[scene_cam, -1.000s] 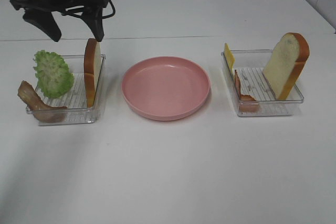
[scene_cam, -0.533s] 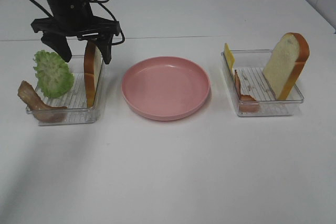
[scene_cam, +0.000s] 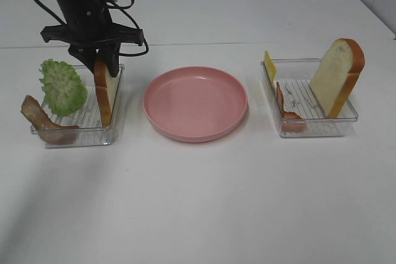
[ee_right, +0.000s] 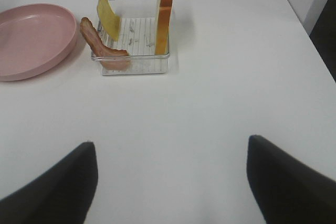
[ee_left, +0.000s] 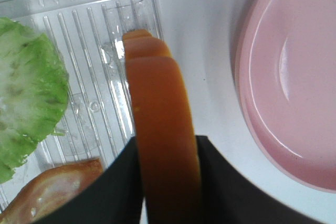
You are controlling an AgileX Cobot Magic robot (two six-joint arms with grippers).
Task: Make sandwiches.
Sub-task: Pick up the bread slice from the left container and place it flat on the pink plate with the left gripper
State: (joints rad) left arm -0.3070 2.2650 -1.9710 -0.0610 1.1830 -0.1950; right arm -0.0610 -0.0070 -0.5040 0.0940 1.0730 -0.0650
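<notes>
Exterior high view: the left gripper (scene_cam: 102,66) is down at the upper left of the frame, over the left clear tray (scene_cam: 80,135). Its two black fingers are clamped on the top edge of the left bread slice (scene_cam: 105,97), which stands on edge along the tray's right wall. The left wrist view agrees: the orange-brown crust runs between the fingers and touches both. The same tray holds the lettuce (scene_cam: 62,86) at its left side, with the left bacon strip (scene_cam: 40,122) draped over its lower-left corner. The pink plate (scene_cam: 195,103) sits at centre frame, between the trays and apart from both. The right clear tray (scene_cam: 322,129), at right of frame, holds the right bread slice (scene_cam: 337,75) leaning upright at its right end, the cheese slice (scene_cam: 270,66) at its upper-left corner, and the right bacon strip (scene_cam: 288,112) along its left wall. The right gripper (ee_right: 169,145) is released, fingers spread wide over the white table (scene_cam: 198,214), well apart from that tray.
</notes>
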